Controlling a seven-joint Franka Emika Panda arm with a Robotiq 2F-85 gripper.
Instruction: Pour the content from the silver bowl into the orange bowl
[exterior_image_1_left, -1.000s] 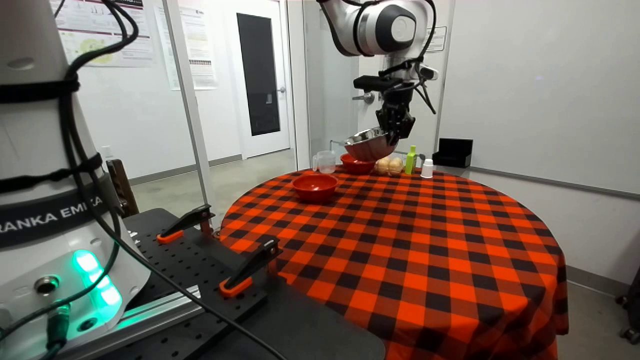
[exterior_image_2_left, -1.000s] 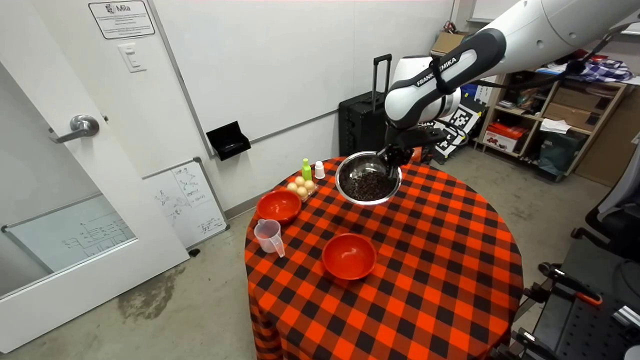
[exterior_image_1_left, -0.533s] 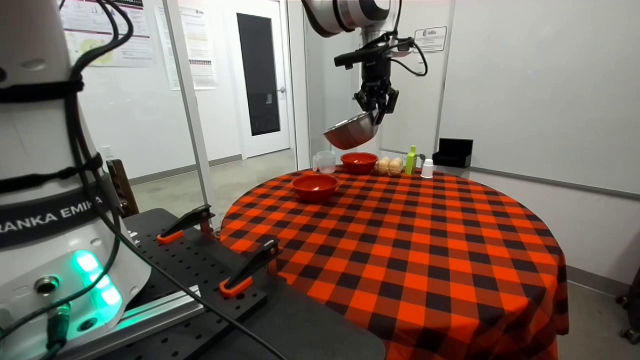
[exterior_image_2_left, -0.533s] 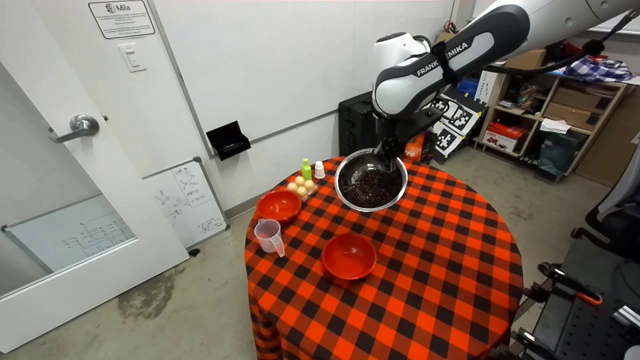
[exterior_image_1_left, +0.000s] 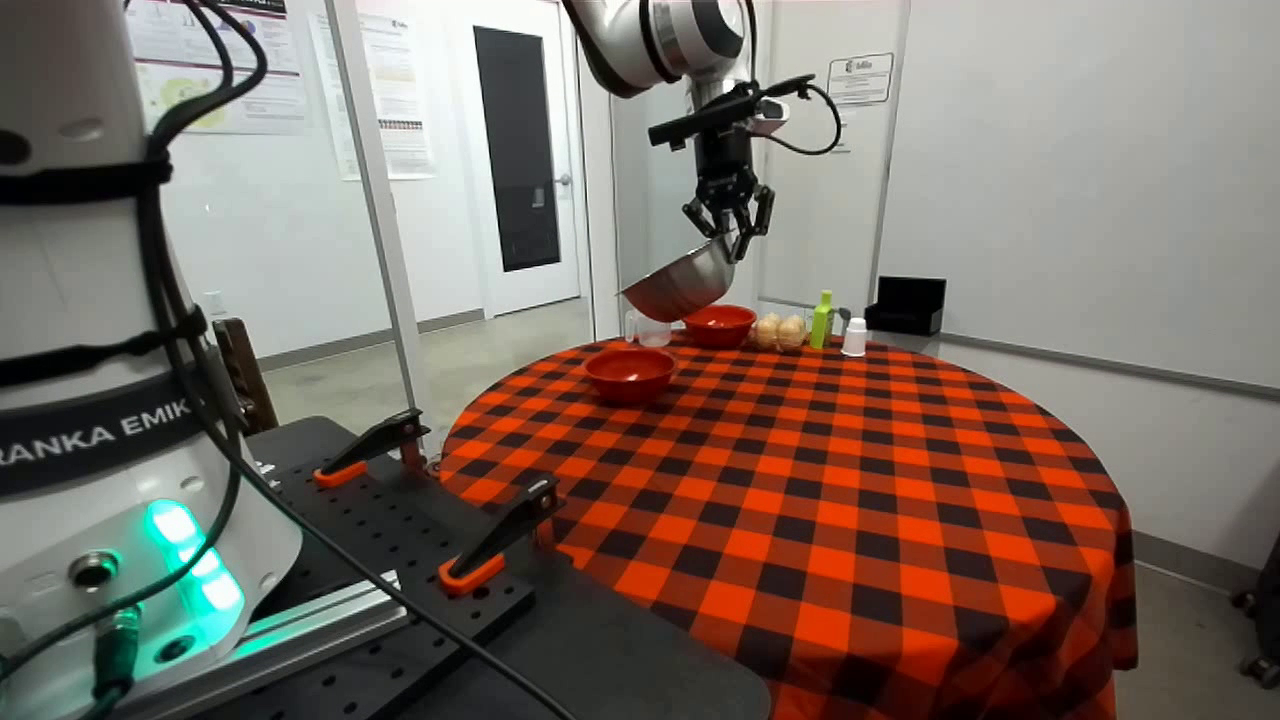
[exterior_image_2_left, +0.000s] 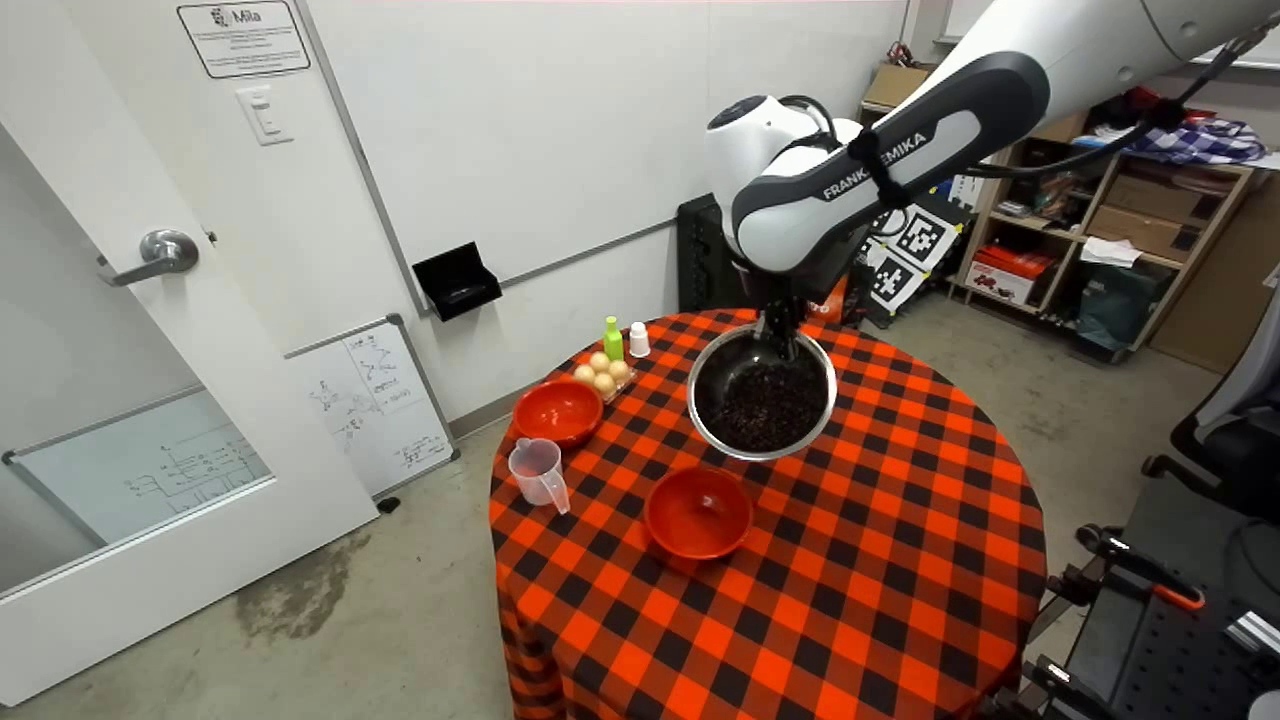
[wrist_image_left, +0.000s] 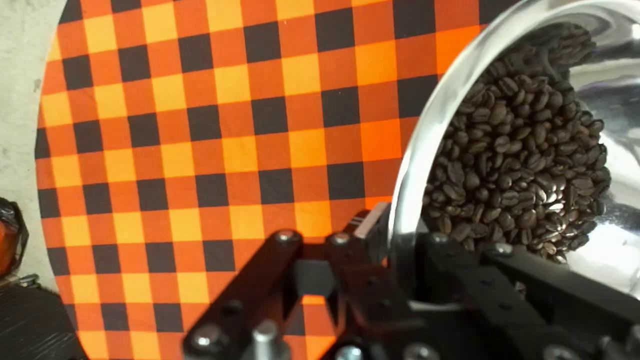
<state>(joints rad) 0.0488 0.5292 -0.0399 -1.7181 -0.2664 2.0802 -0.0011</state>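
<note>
Hand (wrist_image_left: 403, 234) holds silver bowl (exterior_image_1_left: 680, 287) by the rim

The table (exterior_image_2_left: 870, 540) is round, with red and black checks. The silver bowl is up in the air over it, tipped, its left side low in an exterior view. In an exterior view, the far orange bowl (exterior_image_2_left: 558, 413) sits left of the near orange bowl (exterior_image_2_left: 698, 514). The hand is closed up on the rim, one finger inside, one outside. Brown beans (wrist_image_left: 517, 167) lie in the silver bowl.

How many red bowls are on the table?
2: one red bowl nearer the middle of the table, another red bowl between the jug and the eggs.
</note>
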